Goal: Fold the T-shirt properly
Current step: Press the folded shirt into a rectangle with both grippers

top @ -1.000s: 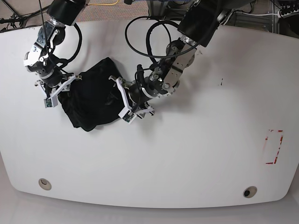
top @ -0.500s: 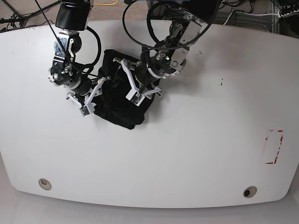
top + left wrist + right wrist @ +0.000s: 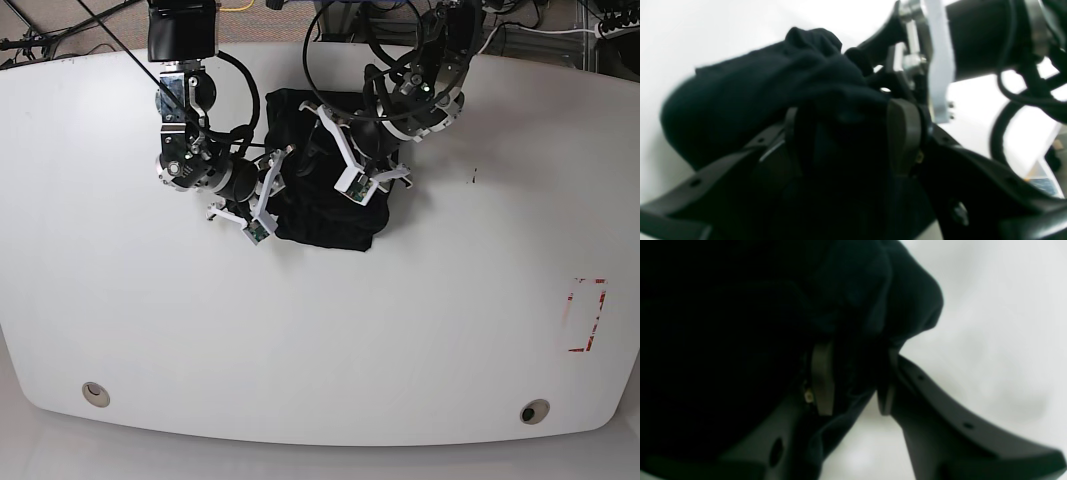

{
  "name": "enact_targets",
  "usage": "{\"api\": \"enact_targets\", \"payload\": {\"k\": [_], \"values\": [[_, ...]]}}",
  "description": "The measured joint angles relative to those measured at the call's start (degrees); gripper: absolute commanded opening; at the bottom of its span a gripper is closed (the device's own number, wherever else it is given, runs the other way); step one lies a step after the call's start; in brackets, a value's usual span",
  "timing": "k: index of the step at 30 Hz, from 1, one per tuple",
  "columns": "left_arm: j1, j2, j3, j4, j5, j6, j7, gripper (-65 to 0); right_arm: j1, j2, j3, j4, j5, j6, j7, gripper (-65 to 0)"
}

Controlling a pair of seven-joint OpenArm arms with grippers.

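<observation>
Gripping the bunched T-shirt (black) between the right arm's fingers; table beneath

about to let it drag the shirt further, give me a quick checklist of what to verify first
1. Left hand has T-shirt cloth between its fingers: not ok, part open above the shirt.
2. Right hand has cloth between its fingers: ok.
3. Shirt spread flat for folding: not ok, bunched in a heap.
4. Shirt fully on the white table: ok.
5. Sleeves and collar located: cannot tell.
6. Both hands apart, not colliding: ok, close together on either side of the heap.
</observation>
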Motion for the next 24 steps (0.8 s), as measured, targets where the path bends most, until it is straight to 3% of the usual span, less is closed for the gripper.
{"api": "enact_targets", "payload": {"k": [9,18,24], "values": [[-0.17,-0.68,-2.69,1.97,-0.02,-0.02,0.0,-34.3,-1.88,-0.24,2.91,9.64,0.17,0.22,-4.13,-46.0],[-0.2,-1.33,-3.45,2.6,-0.07,-0.42,-0.17,-34.3,-5.09,-2.29,10.05,27.63,0.92,0.22,-14.12,-46.0],[-0.17,-1.62,-6.4,3.23,-0.48,-0.48,-0.2,-34.3,-10.01,-2.54,11.23,28.59,11.3,0.42,-15.72,-46.0]]}}
